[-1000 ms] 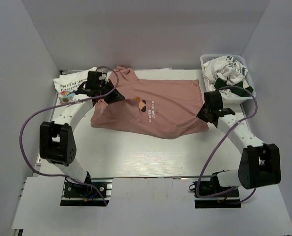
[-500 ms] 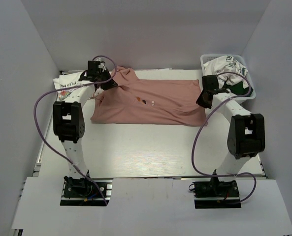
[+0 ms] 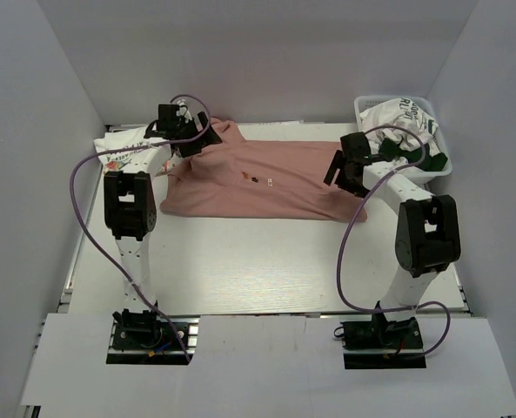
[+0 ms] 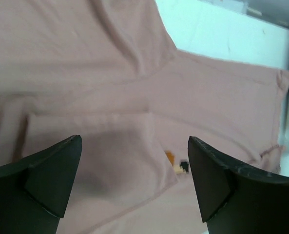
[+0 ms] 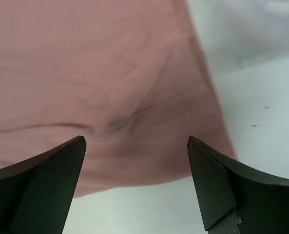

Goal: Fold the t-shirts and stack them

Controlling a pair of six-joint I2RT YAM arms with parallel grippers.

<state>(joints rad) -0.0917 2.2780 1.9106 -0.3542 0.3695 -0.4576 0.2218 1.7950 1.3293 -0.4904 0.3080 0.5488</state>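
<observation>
— What's nearest the bases?
— I'm looking at bare table (image 3: 258, 270) across the lower half of the top view. Just beyond it the dusty-pink tee (image 3: 266, 187) is lying flat in the middle of the frame. It's doubled over, so only a speck of its print is showing

— Which way is it running?
— Its long axis is running left to right across the frame. What I take for the collar end is pointing to the upper left. The left gripper (image 3: 201, 144) is hovering over that end and the right gripper (image 3: 338, 172) over the right-hand end, so each arm is sitting nearer its own end

— Are they holding any cloth?
— No. In both wrist views the fingers (image 4: 51, 175) are standing wide apart, with pink fabric lying below and nothing between them. The left wrist view is also showing a folded flap under the jaws

— And further back?
— A white tee (image 3: 123, 148) is lying at the upper left, close against the pink one, though I can't tell whether they're touching. More white tees (image 3: 397, 117) are sitting heaped in the basket (image 3: 438, 171) at the upper right

— So what's next?
— I'm judging that the next fold is going across that long axis, one end carried toward the middle. Each gripper is hanging right above its end, so it only needs to come down and pinch
</observation>
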